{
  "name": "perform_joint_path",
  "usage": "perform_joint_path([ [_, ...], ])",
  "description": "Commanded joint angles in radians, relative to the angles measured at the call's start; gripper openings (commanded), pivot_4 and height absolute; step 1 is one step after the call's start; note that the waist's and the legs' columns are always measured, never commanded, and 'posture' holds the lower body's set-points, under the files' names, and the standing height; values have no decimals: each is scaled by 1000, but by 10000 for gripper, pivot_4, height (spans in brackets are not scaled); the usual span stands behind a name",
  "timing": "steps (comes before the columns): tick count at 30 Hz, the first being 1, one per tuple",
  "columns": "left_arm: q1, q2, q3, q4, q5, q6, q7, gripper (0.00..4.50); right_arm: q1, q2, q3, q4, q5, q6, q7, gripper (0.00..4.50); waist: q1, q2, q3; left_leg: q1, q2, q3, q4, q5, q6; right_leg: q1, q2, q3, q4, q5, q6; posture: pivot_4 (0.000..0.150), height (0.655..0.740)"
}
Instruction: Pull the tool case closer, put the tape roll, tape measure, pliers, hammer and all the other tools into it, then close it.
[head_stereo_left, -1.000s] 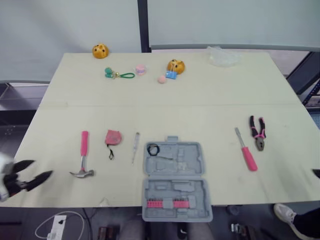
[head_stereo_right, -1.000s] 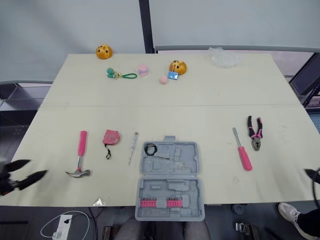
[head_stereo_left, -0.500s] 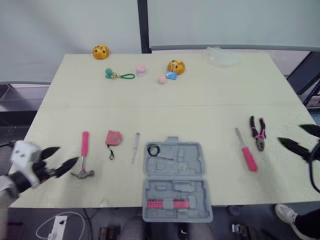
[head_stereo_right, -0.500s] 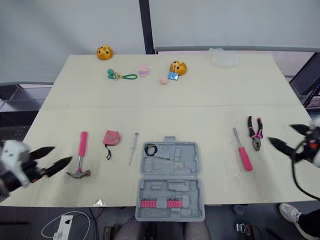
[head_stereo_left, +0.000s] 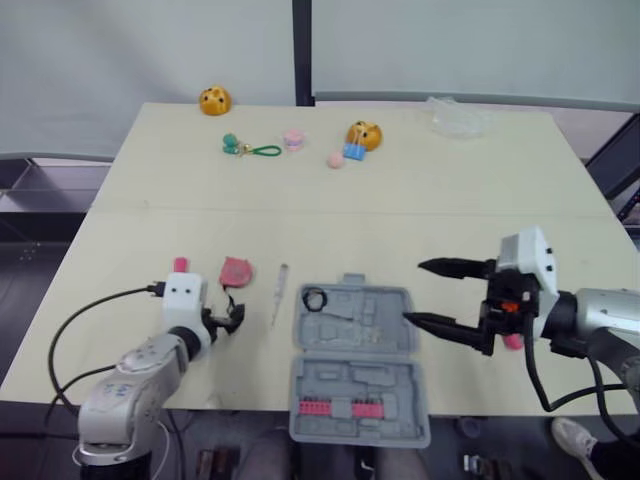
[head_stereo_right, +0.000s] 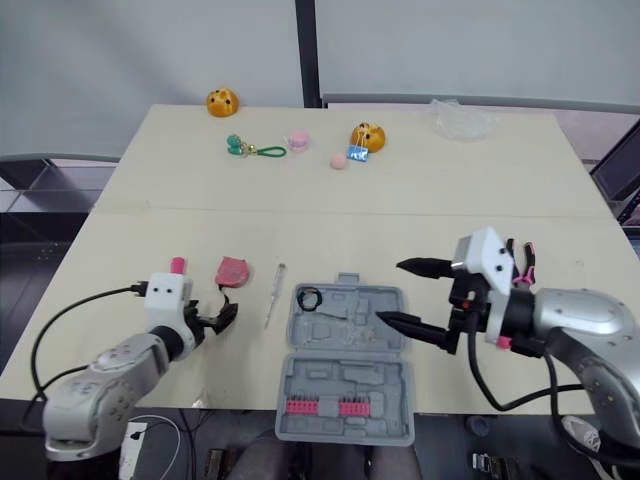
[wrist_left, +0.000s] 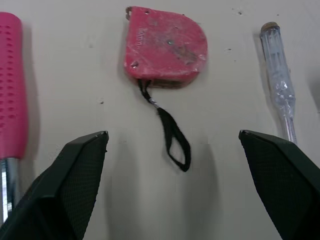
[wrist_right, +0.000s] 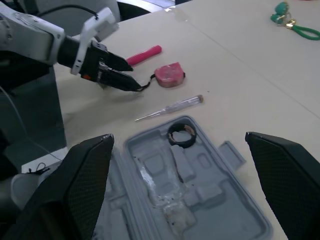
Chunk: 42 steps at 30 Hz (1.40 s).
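The grey tool case (head_stereo_left: 355, 330) lies open at the table's front, with the black tape roll (head_stereo_left: 313, 299) in its far half. To its left lie a clear test screwdriver (head_stereo_left: 279, 293), the pink tape measure (wrist_left: 165, 50) and the pink hammer handle (wrist_left: 11, 85). My left gripper (head_stereo_right: 222, 318) is open, just short of the tape measure's black strap (wrist_left: 172, 137). My right gripper (head_stereo_left: 413, 292) is open above the case's right edge. Behind that arm the pliers (head_stereo_right: 520, 262) and a pink screwdriver (head_stereo_left: 513, 342) are partly hidden.
At the far side of the table sit two orange toys (head_stereo_left: 213, 100) (head_stereo_left: 364, 134), a green keychain (head_stereo_left: 245, 148), small pink pieces (head_stereo_left: 293, 139) and a clear plastic bag (head_stereo_left: 455, 115). The case's near half (head_stereo_left: 358, 400) overhangs the front edge.
Both arms came in from the table's sides. The left gripper moved right, past the hammer to the tape measure's strap. The right gripper moved left, past the pliers and screwdriver to the case.
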Motion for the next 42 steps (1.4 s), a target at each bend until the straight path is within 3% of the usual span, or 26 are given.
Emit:
perform_joint_path([
  [1,-38,-27,-6,44,47,-26,39,45000,-30,17,45,-19,-10,-30,-3,44589,0,0,0,0,0,0,0,0,0,0,1,0,0,0,0,1500,7400],
  [7,-114,-20,-53,204,96,-111,3,45000,-82,44,111,14,-43,-44,-7,44589,0,0,0,0,0,0,1,1,0,0,3,-2,0,0,0,1500,7400],
  [10,-135,-11,-81,254,110,-134,-25,36319,-89,52,114,18,-43,-39,-12,45000,2,0,0,0,0,0,1,1,0,0,3,-2,0,0,0,1500,7400],
  [13,-138,-1,-98,283,120,-134,-44,21662,-91,55,110,13,-34,-28,-18,45000,4,0,0,0,0,0,1,1,0,0,2,-3,0,0,0,1500,7400],
  [25,-133,16,-94,341,151,-181,-78,21662,-51,41,92,3,-43,-31,-31,45000,5,1,-1,1,0,-1,1,1,0,1,-4,-3,0,0,0,1500,7400],
  [28,-138,22,-103,349,151,-202,-101,12588,-53,34,93,-4,-45,-31,-28,45000,6,1,-1,3,-1,-1,1,1,0,3,-4,-4,0,0,0,1500,7400],
  [30,-138,38,-103,336,150,-207,-120,2809,-55,26,87,-10,-36,-25,-26,45000,7,1,-1,3,-1,-1,1,1,0,4,-4,-3,0,0,0,1500,7400],
  [31,-133,49,-106,327,153,-211,-130,256,-54,24,82,-14,-28,-21,-26,45000,8,1,-1,3,-1,-2,1,1,0,5,-5,-3,0,0,0,1500,7400],
  [36,-72,95,-122,240,154,-218,-180,256,-22,-1,68,-25,-12,-16,-10,45000,4,1,-1,2,-1,-3,-1,1,0,5,-5,-4,-3,0,0,1500,7400],
  [42,149,184,-138,-24,42,-209,-364,256,-14,-28,87,-23,11,-25,43,45000,-6,0,0,2,1,-3,-1,1,0,5,-5,-3,-5,0,0,1500,7400],
])
